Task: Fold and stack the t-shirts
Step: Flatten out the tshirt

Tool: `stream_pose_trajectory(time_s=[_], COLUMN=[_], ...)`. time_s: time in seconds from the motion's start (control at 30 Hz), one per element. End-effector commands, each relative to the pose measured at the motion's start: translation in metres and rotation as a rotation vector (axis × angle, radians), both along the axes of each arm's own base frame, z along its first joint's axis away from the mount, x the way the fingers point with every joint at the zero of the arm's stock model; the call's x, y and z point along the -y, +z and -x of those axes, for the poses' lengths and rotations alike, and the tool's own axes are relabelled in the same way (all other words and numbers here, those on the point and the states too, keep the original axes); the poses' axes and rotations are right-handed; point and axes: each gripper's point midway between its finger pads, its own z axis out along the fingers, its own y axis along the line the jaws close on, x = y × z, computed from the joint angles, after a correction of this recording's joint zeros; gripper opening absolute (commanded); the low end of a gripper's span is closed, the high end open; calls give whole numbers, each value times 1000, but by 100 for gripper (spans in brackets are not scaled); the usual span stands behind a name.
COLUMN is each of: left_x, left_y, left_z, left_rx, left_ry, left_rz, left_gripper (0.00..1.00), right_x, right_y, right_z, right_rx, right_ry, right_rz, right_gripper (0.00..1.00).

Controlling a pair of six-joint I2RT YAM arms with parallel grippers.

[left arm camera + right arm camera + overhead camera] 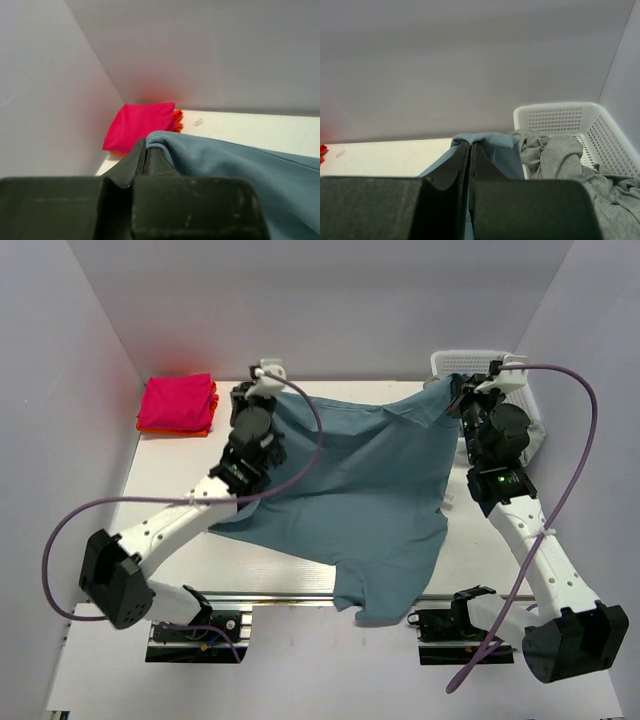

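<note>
The dusty teal-blue cotton t-shirt (360, 500), where is it? (A)

It is spread over the middle of the white worktop (170, 475), stretched between the two arms. One end reaches down to the near edge, between the arm bases. (B)

Who holds it? (A)

Both. The left gripper (268, 388) is clenched on a folded hem of the shirt toward the far left. In the left wrist view the dark fingers (136, 160) are pressed together with the cloth (235, 170) bunched just beside them. The right gripper (468, 388) grasps the opposite end near the far right corner. Its fingers (456, 162) are also pressed together, with blue fabric (490, 141) over the tips. (B)

Does the middle of the shirt touch the worktop? (A)

I cannot tell; it sags between the two grips. (B)

What else is there? (A)

A folded bright pink t-shirt (178, 402) lies in the far left corner, on top of a folded orange t-shirt (180, 430). In the far right corner stands a white plastic lattice basket (560, 107) with a crumpled grey t-shirt (560, 155) inside, spilling over its rim. (B)
</note>
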Motion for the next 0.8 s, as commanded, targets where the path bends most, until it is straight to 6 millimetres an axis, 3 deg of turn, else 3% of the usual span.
stream_pose_trajectory(time_s=[0.0, 0.03, 0.1, 0.13, 0.27, 0.3, 0.37, 0.4, 0.47, 0.53, 0.6, 0.77], left_x=[-20, -34, -37, -48, -55, -52, -58, -51, -58, -65, -79, -85], left_y=[-8, -21, -37, -41, -48, -35, -18, -7, 30, 57, 88, 125], left_z=[-31, -45, -59, -65, -80, -79, -77, -74, -53, -35, -5, 46], left_rx=[-23, -51, -94, -98, -116, -88, -59, -46, 36, 98, 182, 253], left_ry=[12, 45, 23, 37, -20, -82, -135, -209, -253, -273, -278, -350], left_rz=[145, 144, 179, 186, 202, 216, 215, 204, 212, 207, 211, 197], left_gripper=[0, 0, 0, 0, 0, 0, 0, 0, 0, 0, 0, 0], right_x=[6, 6, 9, 8, 7, 7, 8, 9, 11, 11, 14, 16], right_y=[52, 48, 49, 46, 56, 56, 75, 81, 113, 124, 154, 213], right_z=[4, 1, -3, -6, -5, -5, 1, 4, 13, 21, 42, 94], right_rx=[144, 132, 129, 119, 137, 135, 168, 178, 234, 243, 310, 441], right_ry=[-24, -25, -48, -46, -41, -41, -39, -38, -38, -35, -31, 16], right_rz=[-28, -22, -17, -10, -4, 2, 8, 20, 13, 46, 46, 47], right_gripper=[0, 0, 0, 0, 0, 0, 0, 0, 0, 0, 0, 0])
